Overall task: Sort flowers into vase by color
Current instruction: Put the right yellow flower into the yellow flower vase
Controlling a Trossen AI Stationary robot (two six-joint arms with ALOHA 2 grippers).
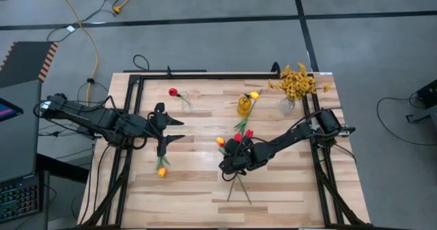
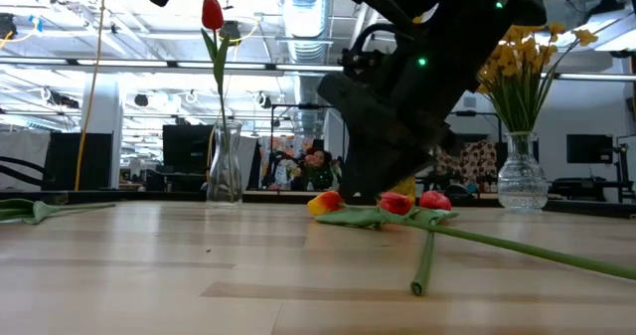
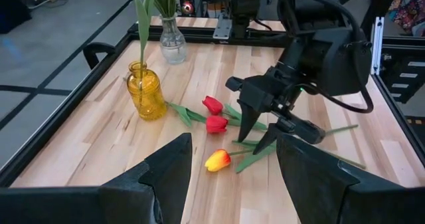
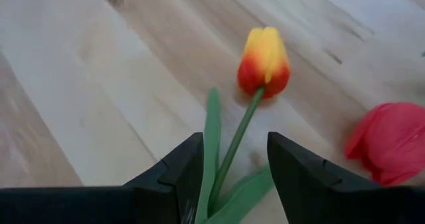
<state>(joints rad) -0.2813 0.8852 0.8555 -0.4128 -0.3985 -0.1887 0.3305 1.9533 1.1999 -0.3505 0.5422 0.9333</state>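
The tabletop (image 1: pixel 273 182) is pale butcher-block wood in long glued strips, edged by a black metal frame, and it stands on a grey concrete floor crossed by dark tape lines and a yellow cable (image 1: pixel 89 39). Beyond it the room is an open workshop with bright ceiling lights, ducts and dark screens.

Three vases stand along the far side. A slim clear glass vase (image 1: pixel 187 106) holds one red tulip (image 1: pixel 173 92). A round amber glass vase (image 1: pixel 244 106) holds a yellow-orange tulip (image 1: pixel 254 95). A ribbed clear vase (image 1: pixel 287 106) holds a bushy spray of mustard blossoms (image 1: pixel 295 82).

Near the middle lie two red tulips (image 3: pixel 214 115) and a yellow-orange tulip (image 3: pixel 218 160), their thin green stems fanning toward the near edge. The right gripper (image 1: pixel 231 160) is low over these, jaws open and straddling the yellow-orange tulip's stem (image 4: pixel 232 147), seemingly not yet pinching it.

The left gripper (image 1: pixel 174 130) hovers near the left side, jaws half open, empty. Another yellow-orange tulip (image 1: pixel 162 170) lies just beside it.
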